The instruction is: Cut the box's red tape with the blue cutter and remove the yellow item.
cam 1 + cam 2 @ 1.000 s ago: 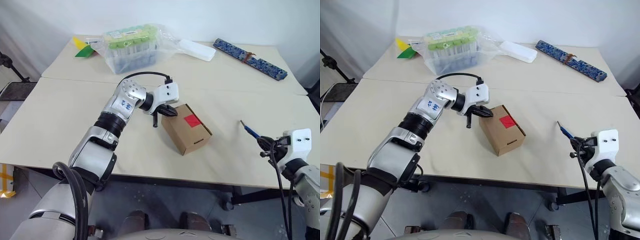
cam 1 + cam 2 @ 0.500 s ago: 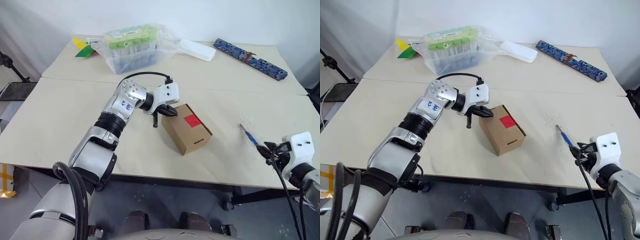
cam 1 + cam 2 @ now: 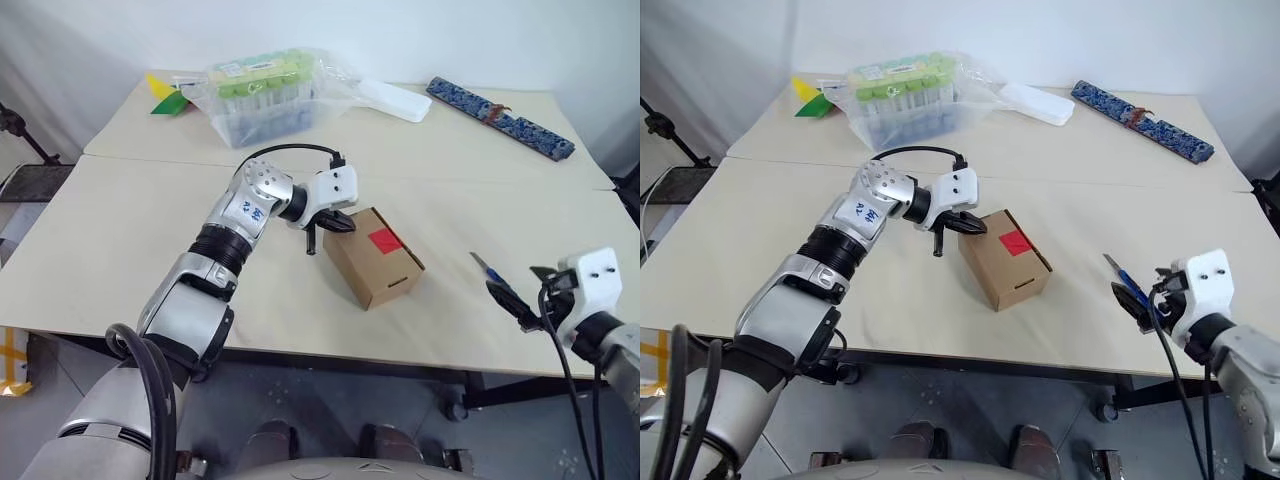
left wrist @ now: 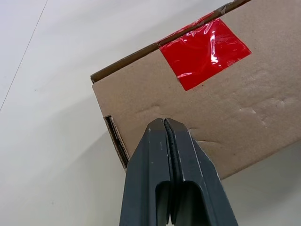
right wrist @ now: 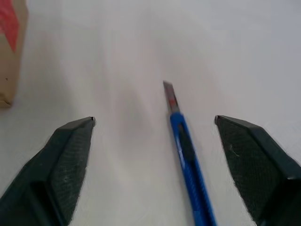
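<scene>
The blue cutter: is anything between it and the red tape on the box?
No. Bare table lies between the blue cutter near the open right gripper and the red tape. The shut left gripper rests at the box's far corner.

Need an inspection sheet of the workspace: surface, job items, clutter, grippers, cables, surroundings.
Surface: beige table, two tops butted.
Job's things: box closed, red tape intact; blue cutter lying between the right jaws, ungripped; yellow item: paper triangle at the far left corner.
Clutter: tub of green-capped tubes, white case, patterned case, paper triangles.
Grippers: left gripper shut against box edge; right gripper open.
Cables: black, on both wrists.
Surroundings: white wall, tripod leg.
</scene>
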`<state>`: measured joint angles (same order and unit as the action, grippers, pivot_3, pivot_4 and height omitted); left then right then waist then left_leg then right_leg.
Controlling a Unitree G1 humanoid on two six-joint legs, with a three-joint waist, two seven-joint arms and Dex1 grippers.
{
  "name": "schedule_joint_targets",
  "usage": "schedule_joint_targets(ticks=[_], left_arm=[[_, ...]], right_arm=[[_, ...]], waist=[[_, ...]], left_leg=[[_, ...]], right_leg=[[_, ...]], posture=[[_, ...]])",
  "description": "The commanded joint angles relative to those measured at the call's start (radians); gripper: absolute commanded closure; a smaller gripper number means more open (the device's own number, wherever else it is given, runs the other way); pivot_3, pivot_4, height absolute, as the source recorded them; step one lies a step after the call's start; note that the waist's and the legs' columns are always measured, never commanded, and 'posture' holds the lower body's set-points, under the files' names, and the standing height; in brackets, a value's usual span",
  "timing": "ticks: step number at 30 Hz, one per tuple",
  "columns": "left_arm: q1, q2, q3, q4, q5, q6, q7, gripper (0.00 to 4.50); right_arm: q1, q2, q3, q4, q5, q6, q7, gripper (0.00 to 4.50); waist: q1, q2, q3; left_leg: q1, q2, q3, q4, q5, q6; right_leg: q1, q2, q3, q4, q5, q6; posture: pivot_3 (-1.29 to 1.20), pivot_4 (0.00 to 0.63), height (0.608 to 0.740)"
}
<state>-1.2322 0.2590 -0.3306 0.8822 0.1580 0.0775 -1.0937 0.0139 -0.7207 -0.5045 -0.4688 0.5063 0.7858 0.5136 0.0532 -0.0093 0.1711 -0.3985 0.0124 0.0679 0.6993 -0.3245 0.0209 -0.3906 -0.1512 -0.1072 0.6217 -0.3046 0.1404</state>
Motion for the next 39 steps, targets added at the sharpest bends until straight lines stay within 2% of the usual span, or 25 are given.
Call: schedule_joint_targets(ticks=[1,7,13,19,23,33,39], left_arm=[[0.037,-0.013,-0.037,0.034,0.036,0.009,-0.010,4.50],[0.048,-0.002,-0.014,-0.001,0.013,0.019,-0.020,4.50],[0.058,0.008,0.031,-0.052,-0.016,0.054,-0.021,4.50],[0.067,0.009,0.065,-0.092,-0.046,0.080,-0.008,4.50],[0.065,0.015,0.110,-0.137,-0.088,0.122,-0.010,4.50],[0.085,0.063,0.139,-0.277,-0.136,0.234,-0.023,4.50],[0.107,0.101,0.144,-0.357,-0.154,0.301,-0.029,4.50]], right_arm=[[-0.103,-0.089,-0.044,-0.034,0.053,0.059,0.008,0.01],[-0.310,-0.241,0.078,0.041,0.096,0.195,0.051,0.01],[-0.453,-0.291,0.261,0.114,0.049,0.173,0.119,0.01],[-0.550,-0.291,0.404,0.196,-0.015,0.110,0.192,0.01],[-0.655,-0.271,0.529,0.302,-0.094,0.048,0.251,0.95],[-0.757,-0.211,0.625,0.454,-0.198,-0.054,0.344,4.46],[-0.799,-0.167,0.639,0.484,-0.232,-0.071,0.368,4.46]], waist=[[0.000,0.000,0.000],[0.000,0.000,0.000],[-0.003,0.000,0.001],[-0.006,0.001,0.002],[-0.011,0.000,0.002],[-0.031,0.001,0.005],[-0.032,0.001,0.005]], left_leg=[[0.000,0.000,0.000,0.000,0.000,0.000],[-0.001,0.000,0.000,0.000,0.000,0.001],[-0.003,0.000,0.000,0.000,0.000,0.001],[-0.005,0.000,0.004,0.000,0.000,0.001],[-0.005,0.000,0.008,0.000,0.000,0.001],[-0.007,0.000,0.008,-0.002,0.000,0.000],[-0.007,0.001,0.008,-0.002,0.000,-0.001]], right_leg=[[0.000,0.000,0.000,0.000,0.000,0.000],[0.000,0.000,0.000,-0.001,0.000,0.000],[-0.002,0.000,0.000,-0.001,0.000,0.000],[-0.004,0.000,-0.001,-0.002,0.000,0.000],[-0.004,0.000,-0.001,-0.002,0.000,0.000],[-0.007,0.000,-0.003,-0.001,0.001,0.002],[-0.007,0.000,-0.003,-0.001,0.001,0.002]], posture=[[0.00,0.150,0.740],[0.00,0.150,0.740],[0.00,0.150,0.740],[0.00,0.150,0.740],[0.00,0.150,0.740],[0.00,0.150,0.740],[0.00,0.150,0.740]])
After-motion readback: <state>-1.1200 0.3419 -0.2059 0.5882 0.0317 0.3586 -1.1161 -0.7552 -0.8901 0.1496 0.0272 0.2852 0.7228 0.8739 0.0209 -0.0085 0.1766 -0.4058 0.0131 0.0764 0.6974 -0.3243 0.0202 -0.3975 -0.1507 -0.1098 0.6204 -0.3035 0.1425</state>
